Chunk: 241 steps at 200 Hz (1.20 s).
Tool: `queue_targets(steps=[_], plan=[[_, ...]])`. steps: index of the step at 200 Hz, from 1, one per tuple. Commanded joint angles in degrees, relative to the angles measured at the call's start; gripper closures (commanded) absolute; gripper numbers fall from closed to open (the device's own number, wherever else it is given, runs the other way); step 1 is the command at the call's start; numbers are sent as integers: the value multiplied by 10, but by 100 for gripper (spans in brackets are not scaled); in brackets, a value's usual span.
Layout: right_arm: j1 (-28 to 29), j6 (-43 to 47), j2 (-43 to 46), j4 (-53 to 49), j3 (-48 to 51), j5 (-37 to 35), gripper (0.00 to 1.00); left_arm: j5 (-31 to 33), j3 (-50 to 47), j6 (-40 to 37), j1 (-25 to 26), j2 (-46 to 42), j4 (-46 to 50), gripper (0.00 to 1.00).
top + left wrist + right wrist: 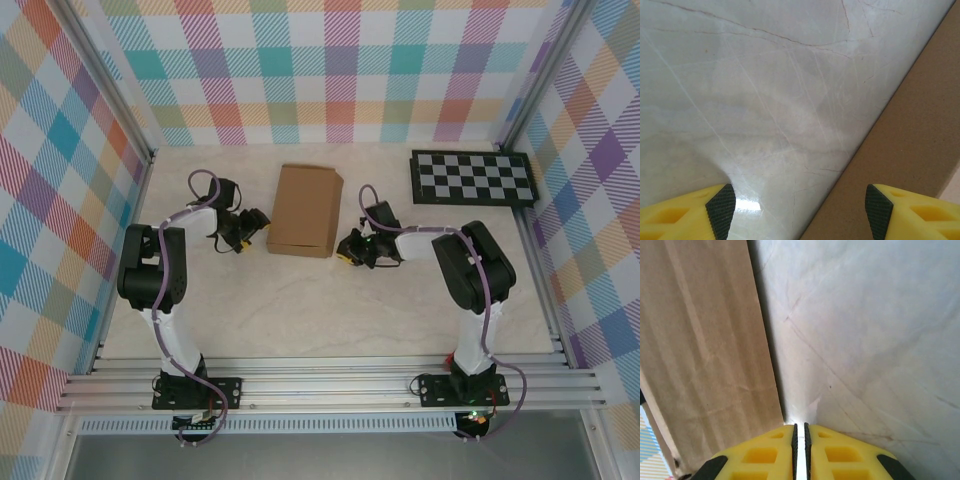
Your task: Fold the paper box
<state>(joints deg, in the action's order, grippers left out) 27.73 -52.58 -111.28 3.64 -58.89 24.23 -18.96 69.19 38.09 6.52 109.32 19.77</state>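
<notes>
Brown cardboard is forming the paper box (pixel 305 210), which is lying closed and flat-topped in the middle of the pale marble-patterned table (pixel 330 320), its inside hidden. The left jaws are standing wide apart, gripping nothing, just beside the box's near left corner. In the left wrist view the edge of the box (pixel 910 150) is running between the two black pads (pixel 722 210), one hanging over bare table and the other over cardboard. The right jaws are resting pressed together, holding nothing, just off the box's right side. In the right wrist view the cardboard (pixel 705 350) is lying beside the yellow fingers (pixel 765 455). A black-and-white checkerboard panel (pixel 473 177) is lying at the far right.
</notes>
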Motion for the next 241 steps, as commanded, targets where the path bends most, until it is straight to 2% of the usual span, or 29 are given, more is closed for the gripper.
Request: queue_targets(steps=[1,88,119,156,184,202,241], plan=[[2,38,-7,-33,-31,32,86,-11,0,-4,15,1,56,27],[23,-2,-50,18,-54,78,86,-18,-23,43,56,-8,19,27],[41,-92,-70,124,-30,101,86,-5,-72,96,90,-33,-32,27],[56,-205,-80,265,-2,94,87,16,-132,170,139,-66,-104,27],[62,-260,-60,319,33,72,87,25,-142,178,139,-86,-104,27],[62,-249,-38,285,42,68,86,33,-113,151,133,-86,-69,27],[53,-140,18,142,48,43,85,48,-82,101,92,-71,-9,27]])
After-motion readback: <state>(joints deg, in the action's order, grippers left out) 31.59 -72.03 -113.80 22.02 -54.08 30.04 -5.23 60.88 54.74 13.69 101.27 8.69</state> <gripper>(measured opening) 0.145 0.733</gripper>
